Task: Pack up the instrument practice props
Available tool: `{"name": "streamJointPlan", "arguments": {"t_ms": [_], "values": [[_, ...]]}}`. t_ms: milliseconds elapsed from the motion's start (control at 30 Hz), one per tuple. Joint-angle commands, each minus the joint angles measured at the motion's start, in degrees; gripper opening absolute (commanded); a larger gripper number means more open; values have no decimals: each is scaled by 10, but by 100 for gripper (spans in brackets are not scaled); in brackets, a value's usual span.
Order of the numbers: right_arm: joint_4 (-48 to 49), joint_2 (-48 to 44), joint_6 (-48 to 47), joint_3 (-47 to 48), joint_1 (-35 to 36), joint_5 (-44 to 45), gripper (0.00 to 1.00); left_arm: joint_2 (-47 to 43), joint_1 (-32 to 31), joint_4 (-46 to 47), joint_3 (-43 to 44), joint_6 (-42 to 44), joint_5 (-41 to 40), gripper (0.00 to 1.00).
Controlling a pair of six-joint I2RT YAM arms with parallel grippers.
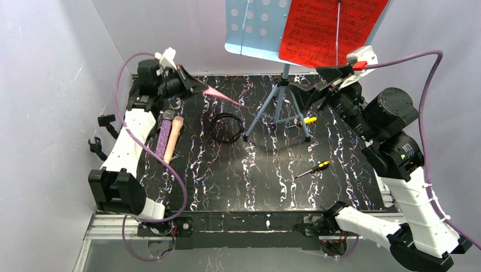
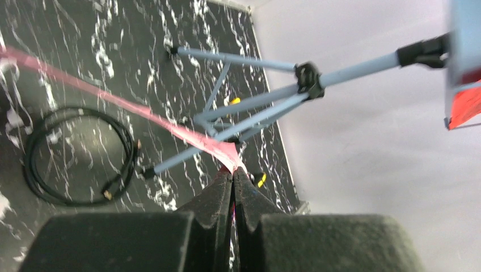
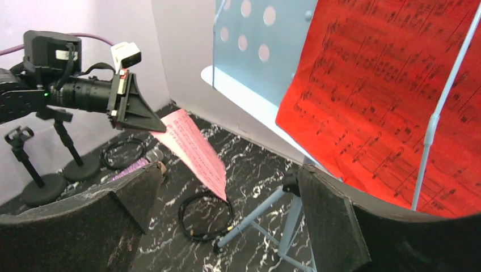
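My left gripper (image 1: 201,89) (image 2: 233,173) is shut on a corner of the pink sheet-music page (image 1: 224,95) (image 2: 170,122) (image 3: 193,148), which hangs in the air above the black marbled table (image 1: 249,175) at the back left. The red page (image 1: 329,28) (image 3: 391,96) rests on the music stand's desk. My right gripper (image 1: 315,85) (image 3: 230,170) stands wide open just below the red page, holding nothing. The purple glitter microphone (image 1: 165,136) and the cream microphone (image 1: 173,139) lie side by side at the left. Two black mic posts (image 3: 34,181) (image 3: 74,156) stand by the left wall.
The blue music stand has its tripod (image 1: 278,105) at the back centre and a perforated desk (image 1: 249,25) above. A coiled black cable (image 1: 227,127) lies left of the tripod. Two yellow-handled screwdrivers (image 1: 309,120) (image 1: 315,168) lie at the right. White walls enclose the table.
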Motion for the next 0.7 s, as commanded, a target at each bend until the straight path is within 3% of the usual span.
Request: {"name": "streamJointPlan", "arguments": {"t_ms": [0,233,667], "values": [[-23,-7,-21,-16,-2,14,99,-70,-1,66,-135,-20,19,0],[-37,-8,-26,-34,-2,11,99,-179,0,-83,-270,87,-52,0],[-34,-6,-24,-60,-2,-5,99,-304,0,-284,-400,121,-193,0]]}}
